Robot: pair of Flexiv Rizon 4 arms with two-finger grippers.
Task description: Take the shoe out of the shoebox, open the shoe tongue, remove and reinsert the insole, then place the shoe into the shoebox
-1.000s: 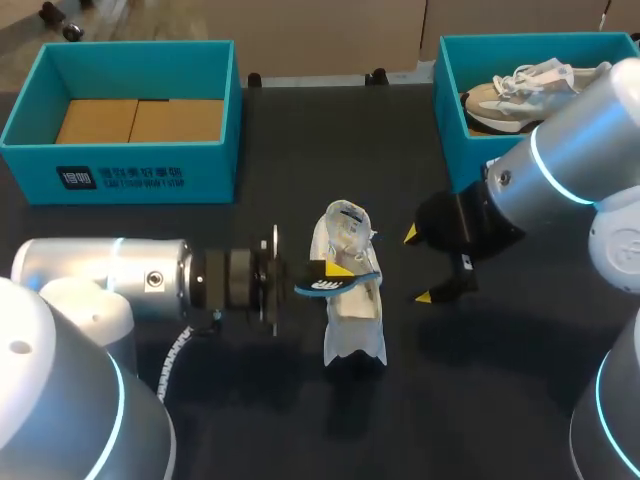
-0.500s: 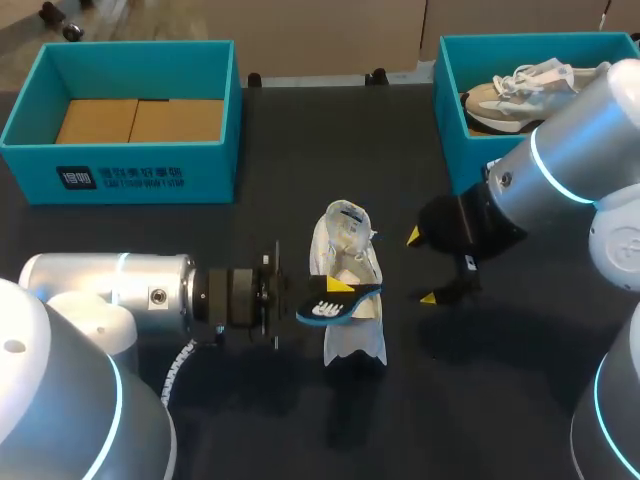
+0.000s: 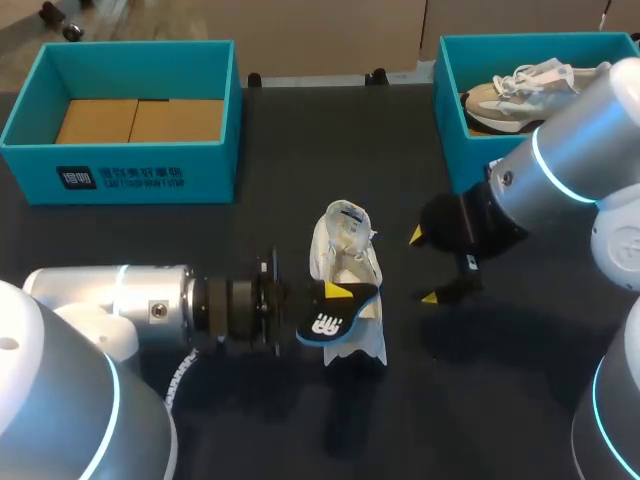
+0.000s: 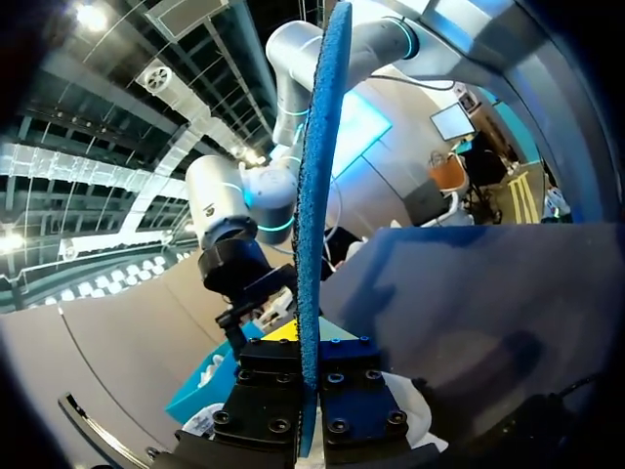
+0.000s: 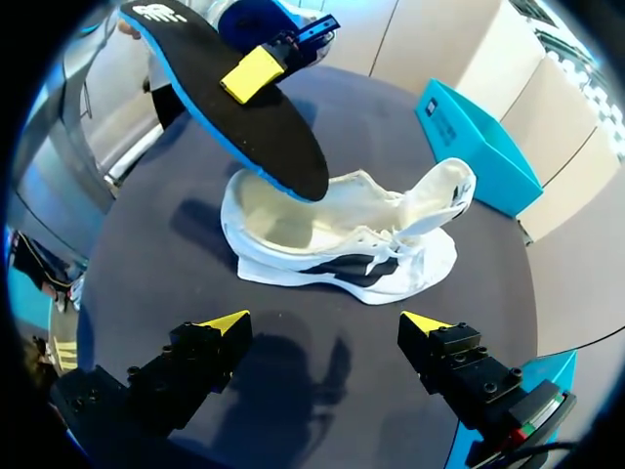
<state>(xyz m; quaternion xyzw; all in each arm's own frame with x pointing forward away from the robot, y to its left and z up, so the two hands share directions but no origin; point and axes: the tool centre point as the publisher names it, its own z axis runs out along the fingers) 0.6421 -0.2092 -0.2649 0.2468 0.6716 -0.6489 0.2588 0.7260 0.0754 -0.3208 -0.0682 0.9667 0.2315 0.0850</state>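
A white shoe [image 3: 347, 262] lies on the dark table, tongue pulled open, seen side-on in the right wrist view [image 5: 342, 244]. My left gripper [image 3: 336, 292] is shut on a black insole with a blue edge [image 3: 334, 316], held tilted over the shoe's heel end. In the left wrist view the insole [image 4: 313, 186] stands edge-on, pinched between the left gripper's black pads [image 4: 310, 391]. My right gripper [image 3: 422, 266] hangs open to the right of the shoe. Its yellow tips spread wide in its own view [image 5: 324, 322], with the insole [image 5: 229, 98] above the shoe beyond them.
A teal shoebox [image 3: 150, 175] with cardboard inside stands at the back left. A second teal box [image 3: 450, 110] at the back right holds another pale shoe [image 3: 520, 88]. My right arm's body reaches over that box's front.
The left gripper has carried the insole a little toward the table's near edge and tilted it, turning its black printed face upward. The right gripper has stayed put.
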